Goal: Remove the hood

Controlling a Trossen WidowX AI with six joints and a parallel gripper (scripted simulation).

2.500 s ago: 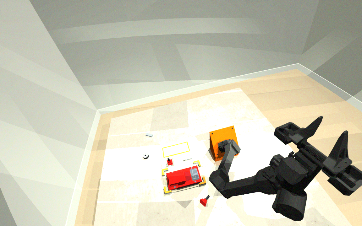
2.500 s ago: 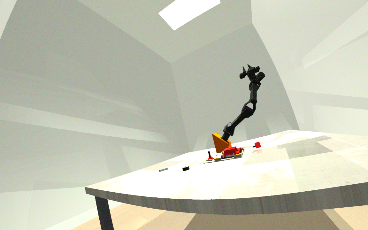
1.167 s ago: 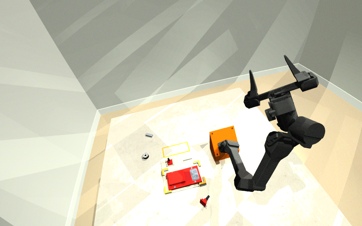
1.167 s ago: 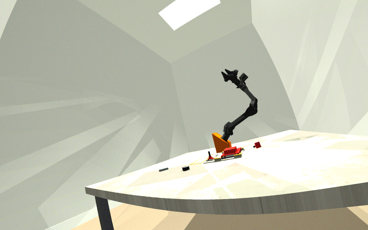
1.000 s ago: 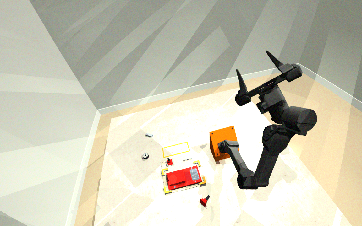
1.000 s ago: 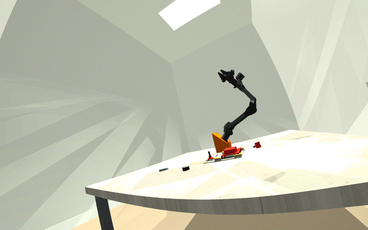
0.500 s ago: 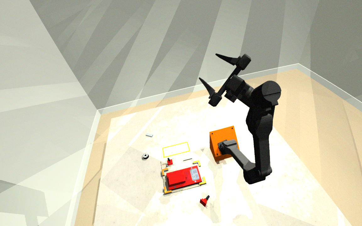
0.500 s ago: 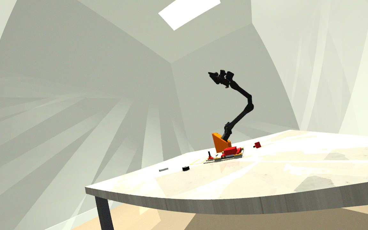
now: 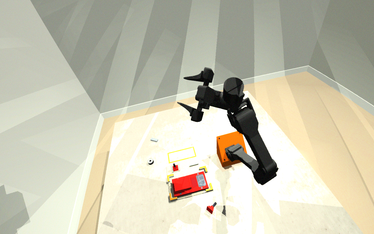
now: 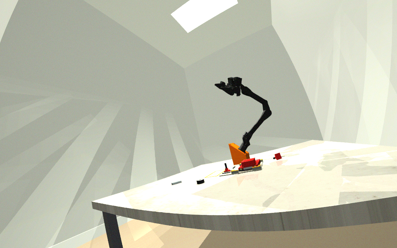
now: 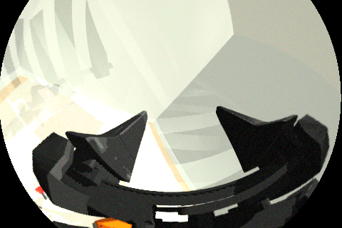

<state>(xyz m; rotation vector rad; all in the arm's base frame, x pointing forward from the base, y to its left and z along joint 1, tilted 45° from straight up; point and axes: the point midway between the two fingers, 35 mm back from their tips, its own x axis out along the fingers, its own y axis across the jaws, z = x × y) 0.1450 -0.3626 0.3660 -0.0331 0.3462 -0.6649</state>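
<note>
Holding nothing, the gripper [image 9: 180, 90] [image 10: 218, 83] [image 11: 182, 110] is open wide, approx. level, high above the desk [image 9: 130, 130] [image 10: 255, 197] [image 11: 21, 142] and well apart from all items on it. The black arm [image 9: 246, 125] [image 10: 266, 107] rises from an orange block [image 9: 221, 139] [image 10: 234, 154] [image 11: 114, 224].

Toy car [image 9: 193, 190] [image 10: 257, 163]: on desk, betw. yellow corner pieces [image 9: 210, 187] [image 10: 234, 171]; raised red box at one end, grey engine-like pattern at the other. Hood: cannot tell for certain which red part it is.

Red pc. no. 1 [image 9: 175, 167] [image 10: 226, 170], dark knob upright, stands betw. car and yellow outline [image 9: 194, 151] [image 10: 211, 176], i.e. outside the marked area. Red pc. no. 2 [image 9: 210, 208] [image 10: 277, 156] [image 11: 40, 189] lies tipped on the car's other side, also outside.

Misc.: small black-and-white wheel [image 9: 150, 163] [image 10: 200, 182] and grey bar [image 9: 154, 139] [image 10: 176, 183], apart, both outside the outline.
</note>
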